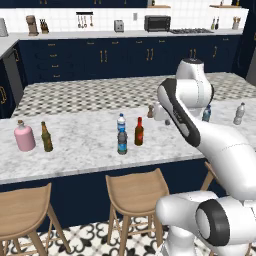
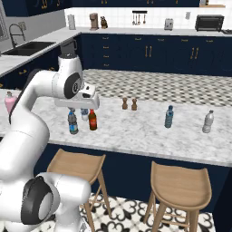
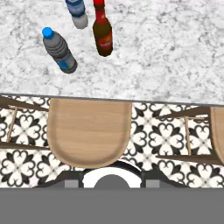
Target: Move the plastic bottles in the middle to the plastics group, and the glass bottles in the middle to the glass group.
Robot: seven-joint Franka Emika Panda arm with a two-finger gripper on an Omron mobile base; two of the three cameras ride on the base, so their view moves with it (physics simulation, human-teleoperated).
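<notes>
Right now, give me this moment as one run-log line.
phase: approach | fingers: nothing held | middle: two water bottles, brown bottle standing | plastics right | glass left

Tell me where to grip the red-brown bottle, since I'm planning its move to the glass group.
Probably take the red-brown bottle around its straight body, below the slim neck. It stands upright, so come in level from the stool side. The dark blue bottle stands close on its left, toward the pink flask.

Dark blue-capped bottle (image 3: 60, 51), red-brown glass bottle (image 3: 103, 33) beside it on marble counter (image 3: 166, 48), wooden stool (image 3: 89, 131) below
</notes>
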